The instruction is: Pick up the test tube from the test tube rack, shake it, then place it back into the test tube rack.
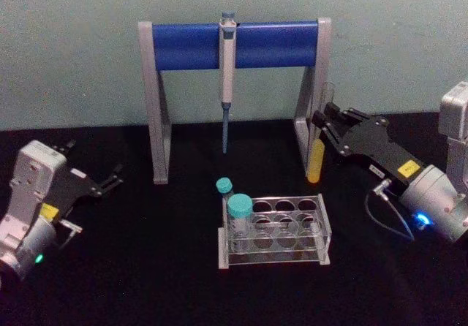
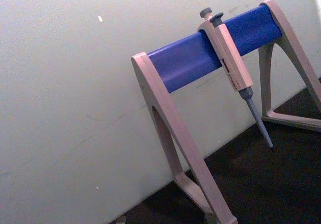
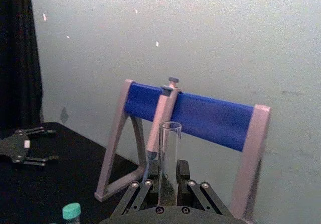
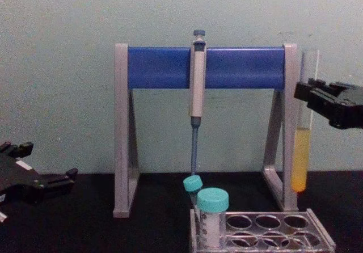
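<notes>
right claw (image 3: 169, 180): black linkage fingers closed on a tall, thin clear glass test tube (image 3: 170, 146), held upright, its open rim standing clear of the fingers. behind it: grey-legged pipette stand with blue crossbar (image 3: 200, 116), a grey-blue pipette (image 3: 161, 114) hanging from the bar. black worktop (image 3: 75, 174): teal round tube cap (image 3: 71, 211); left claw (image 3: 45, 144), fingers spread, well apart.

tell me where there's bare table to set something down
Bare black tabletop lies between the open left gripper and the clear plastic test tube rack, and in front of it. Crowded where the right gripper holds the yellow-filled glass test tube by the grey-and-blue pipette stand.
</notes>
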